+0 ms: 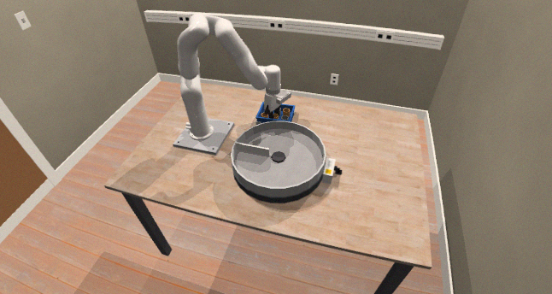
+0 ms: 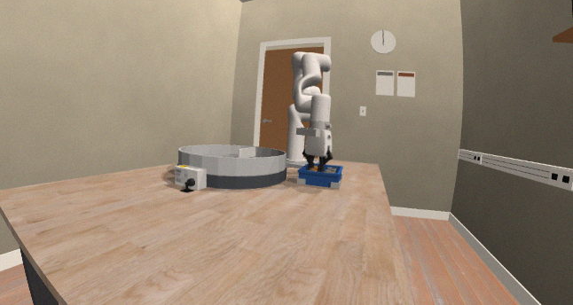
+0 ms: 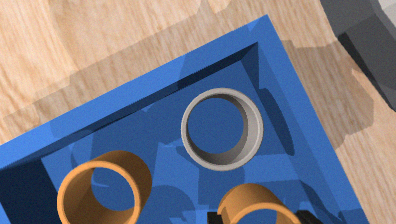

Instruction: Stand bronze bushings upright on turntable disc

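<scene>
- One bronze-coloured cylindrical bushing [image 1: 276, 116] [image 3: 245, 196] is clamped in the jaws [image 1: 272, 113] [image 2: 316, 169], inside the blue rectangular crate [image 1: 293, 112] [image 2: 319, 178] [image 3: 150, 86] near the counter's wall-side edge.
- If lifted aslant, the crate could be snagged and tilted.

This looks like a small workshop or lab room: a robot arm [image 1: 195, 107] [image 2: 320, 111] is bolted by a plate to a wood-topped table [image 1: 367, 162] [image 2: 248, 239]. A long outlet strip [image 1: 316, 29] [image 2: 514, 166] runs along the wall, and a clock [image 2: 383, 42] hangs near two posted sheets.
</scene>
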Robot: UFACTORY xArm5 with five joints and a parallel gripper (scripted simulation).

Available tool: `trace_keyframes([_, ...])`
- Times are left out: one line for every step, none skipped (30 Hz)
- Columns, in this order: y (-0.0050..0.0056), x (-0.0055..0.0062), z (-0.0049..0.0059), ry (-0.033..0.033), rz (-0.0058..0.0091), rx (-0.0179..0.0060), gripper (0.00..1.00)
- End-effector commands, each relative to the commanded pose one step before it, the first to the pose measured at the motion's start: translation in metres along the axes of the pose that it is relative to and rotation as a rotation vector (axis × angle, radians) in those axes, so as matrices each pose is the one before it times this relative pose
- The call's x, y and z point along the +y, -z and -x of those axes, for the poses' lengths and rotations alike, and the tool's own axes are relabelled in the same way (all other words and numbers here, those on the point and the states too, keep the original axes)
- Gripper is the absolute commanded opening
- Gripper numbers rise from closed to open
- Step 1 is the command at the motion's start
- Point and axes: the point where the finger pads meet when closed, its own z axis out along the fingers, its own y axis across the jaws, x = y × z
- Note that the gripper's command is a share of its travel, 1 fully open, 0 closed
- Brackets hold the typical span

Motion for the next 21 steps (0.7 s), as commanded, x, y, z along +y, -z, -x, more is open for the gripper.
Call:
trace_keyframes([0.00078,-0.00076,-0.00057,-0.00001,-0.00201,0.00148,0.00])
trace_keyframes([0.00000,0.00000,0.00000,0.00000,0.00000,0.00000,0.00])
trace_keyframes([0.00000,0.00000,0.00000,0.00000,0.00000,0.00000,0.00])
trace_keyframes([0.00000,0.00000,0.00000,0.00000,0.00000,0.00000,0.00])
trace_keyframes([0.00000,0.00000,0.00000,0.00000,0.00000,0.00000,0.00])
trace_keyframes([0.00000,0.00000,0.00000,0.00000,0.00000,0.00000,0.00])
trace_keyframes([0.00000,0.00000,0.00000,0.00000,0.00000,0.00000,0.00])
trace_keyframes([0.00001,0.00000,0.00000,0.00000,0.00000,0.00000,0.00])
trace_keyframes([0.00008,0.00000,0.00000,0.00000,0.00000,0.00000,0.00])
trace_keyframes([0.00021,0.00000,0.00000,0.00000,0.00000,0.00000,0.00])
trace_keyframes([0.00000,0.00000,0.00000,0.00000,0.00000,0.00000,0.00])
trace_keyframes([0.00000,0.00000,0.00000,0.00000,0.00000,0.00000,0.00])
trace_keyframes([0.00038,0.00000,-0.00001,0.00000,0.00000,0.00000,0.00])
trace_keyframes([0.00060,0.00000,-0.00001,0.00000,-0.00001,0.00001,0.00])
trace_keyframes([0.00086,0.00000,-0.00001,0.00000,-0.00001,0.00001,0.00])
trace_keyframes([0.00114,0.00001,-0.00001,0.00000,-0.00001,0.00001,0.00])
trace_keyframes([0.00145,0.00002,-0.00001,0.00000,-0.00002,0.00001,0.00])
trace_keyframes([0.00176,0.00003,-0.00001,0.00000,-0.00002,0.00002,0.00])
trace_keyframes([0.00209,0.00004,0.00000,0.00000,-0.00003,0.00002,0.00])
trace_keyframes([0.00239,0.00001,-0.00003,0.00000,-0.00001,0.00001,0.00])
trace_keyframes([0.00270,0.00002,-0.00003,0.00000,0.00000,0.00000,0.00])
